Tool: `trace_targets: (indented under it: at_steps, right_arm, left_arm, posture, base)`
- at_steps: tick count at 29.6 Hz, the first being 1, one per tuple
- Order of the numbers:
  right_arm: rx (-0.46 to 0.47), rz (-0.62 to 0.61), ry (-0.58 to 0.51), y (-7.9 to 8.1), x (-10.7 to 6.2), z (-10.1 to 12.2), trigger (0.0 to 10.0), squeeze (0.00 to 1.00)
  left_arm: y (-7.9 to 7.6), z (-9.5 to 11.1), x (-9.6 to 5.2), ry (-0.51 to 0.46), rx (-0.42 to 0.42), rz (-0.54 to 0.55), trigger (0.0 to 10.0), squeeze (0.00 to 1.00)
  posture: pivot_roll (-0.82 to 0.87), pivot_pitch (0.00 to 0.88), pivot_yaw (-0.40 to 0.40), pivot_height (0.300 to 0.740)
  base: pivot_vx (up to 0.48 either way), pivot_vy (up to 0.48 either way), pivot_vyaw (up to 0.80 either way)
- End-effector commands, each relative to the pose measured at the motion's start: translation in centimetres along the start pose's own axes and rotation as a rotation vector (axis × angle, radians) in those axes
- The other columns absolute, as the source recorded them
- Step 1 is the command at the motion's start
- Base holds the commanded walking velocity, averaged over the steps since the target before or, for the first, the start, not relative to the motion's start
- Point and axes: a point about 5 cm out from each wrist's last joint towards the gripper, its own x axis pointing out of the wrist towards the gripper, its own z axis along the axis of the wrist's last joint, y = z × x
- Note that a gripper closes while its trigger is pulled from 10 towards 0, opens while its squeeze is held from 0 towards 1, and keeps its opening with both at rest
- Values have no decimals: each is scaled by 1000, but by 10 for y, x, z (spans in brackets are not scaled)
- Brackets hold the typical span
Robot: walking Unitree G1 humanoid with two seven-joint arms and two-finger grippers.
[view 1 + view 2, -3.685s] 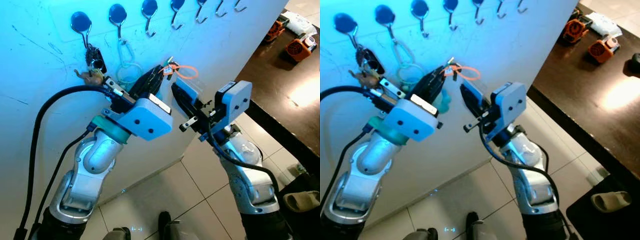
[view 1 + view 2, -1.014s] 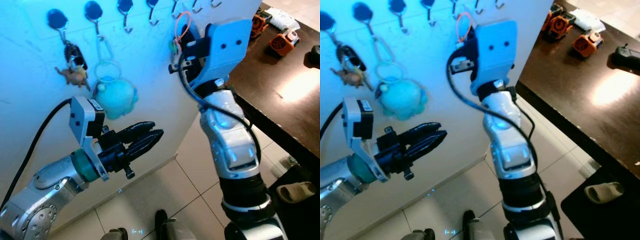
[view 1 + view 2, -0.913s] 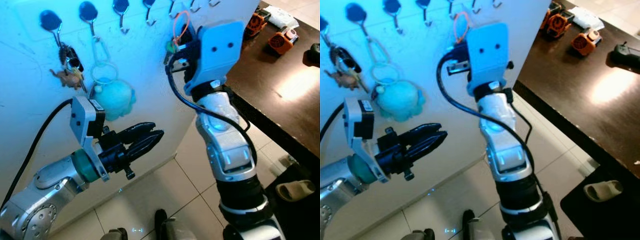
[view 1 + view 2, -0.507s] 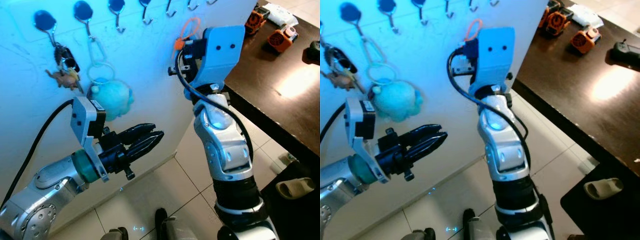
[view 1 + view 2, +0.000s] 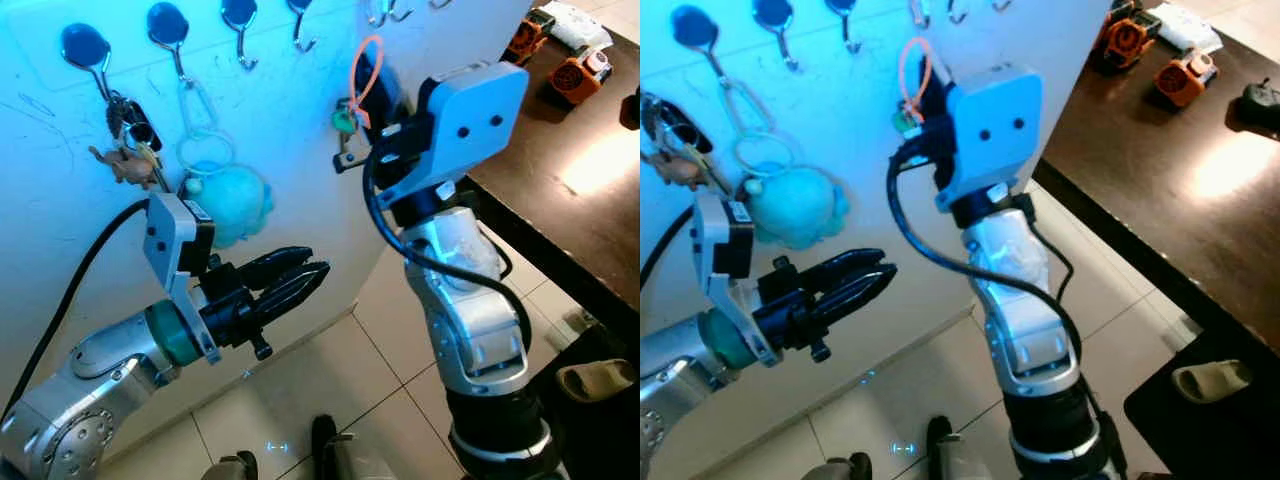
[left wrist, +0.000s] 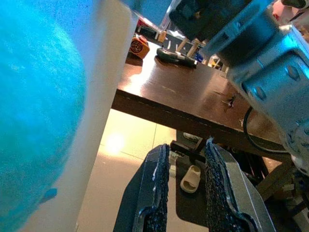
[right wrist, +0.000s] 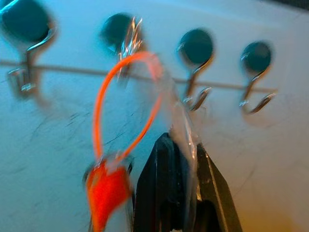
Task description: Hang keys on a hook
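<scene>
Keys: an orange loop [image 5: 366, 68] with a green tag [image 5: 343, 120] under it, held up against the white wall [image 5: 290, 130], just below the row of hooks [image 5: 240, 20]. In the right wrist view the loop [image 7: 126, 101] is blurred, its top reaching close to one hook [image 7: 119, 34]; whether it is over that hook cannot be told. An orange tag [image 7: 106, 191] hangs at its lower end.
Right gripper [image 7: 181, 159]: raised to the wall, fingers closed together on a clear strip joined to the loop.
Left gripper [image 5: 300, 278]: held low in front of the wall, well below the hooks, holding nothing. In the left wrist view its fingers [image 6: 159, 183] stand slightly apart with a narrow gap between them.
Hooks: dark round heads with metal hooks, set in a line along the top of the wall.
Other hung items: a dark key bunch [image 5: 128, 135] with a small figure on the leftmost hook; beside it a white ring carrying a teal plush [image 5: 232, 200].
Table [image 5: 570, 160]: dark, to the robot's right, with orange devices [image 5: 560, 60] at its far end.
Floor [image 5: 330, 390]: pale tiles; a slipper [image 5: 595, 380] lies at the right.
</scene>
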Motion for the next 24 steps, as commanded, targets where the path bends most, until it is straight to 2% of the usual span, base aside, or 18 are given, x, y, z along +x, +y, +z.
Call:
trace_targets:
  at_steps: [1, 2, 3, 6, 8, 11, 13, 14, 16, 24]
  right_arm:
    - [-9, -20, -20, -2, 0, 3, 10000, 0]
    - [-35, -35, -22, -7, -2, 2, 10000, 0]
    - [-49, -49, 31, -13, -13, -7, 10000, 0]
    - [-56, -57, 73, -16, -21, -14, 10000, 0]
    - [-90, -57, 169, -22, -47, -29, 10000, 0]
    - [-105, -71, 232, -28, -64, -38, 10000, 0]
    - [-117, -85, 237, -33, -65, -39, 10000, 0]
    - [-140, -108, 223, -41, -62, -36, 10000, 0]
    - [-152, -117, 204, -44, -57, -32, 10000, 0]
    - [-183, -128, 119, -50, -38, -15, 10000, 0]
  left_arm:
    - [-6, -1, 1, 3, -15, -34, 10000, 0]
    - [-6, -1, 2, 4, -16, -35, 10000, 0]
    - [-5, -1, 1, 6, -14, -35, 10000, 0]
    - [-6, -1, 1, 8, -13, -34, 10000, 0]
    - [-5, -1, -1, 9, -14, -26, 10000, 0]
    - [-5, -2, -1, 12, -20, -29, 10000, 0]
    - [-5, -2, 0, 14, -22, -35, 10000, 0]
    - [-4, -2, 2, 15, -24, -44, 10000, 0]
    - [-4, -2, 3, 13, -25, -50, 10000, 0]
    - [-3, -3, 6, 15, -26, -65, 10000, 0]
  posture:
    - [-52, 239, 29, 740]
    - [-51, 239, 27, 740]
    - [-49, 240, 25, 740]
    - [-49, 240, 25, 740]
    - [-47, 244, 29, 740]
    - [-60, 247, 34, 740]
    - [-70, 245, 42, 740]
    - [-81, 243, 48, 740]
    - [-83, 242, 48, 740]
    - [-95, 236, 55, 740]
  base:
    - [0, 0, 0]
    - [0, 0, 0]
    - [0, 0, 0]
    - [0, 0, 0]
    - [0, 0, 0]
    - [0, 0, 0]
    - [0, 0, 0]
    - [0, 0, 0]
    - [0, 0, 0]
    - [0, 0, 0]
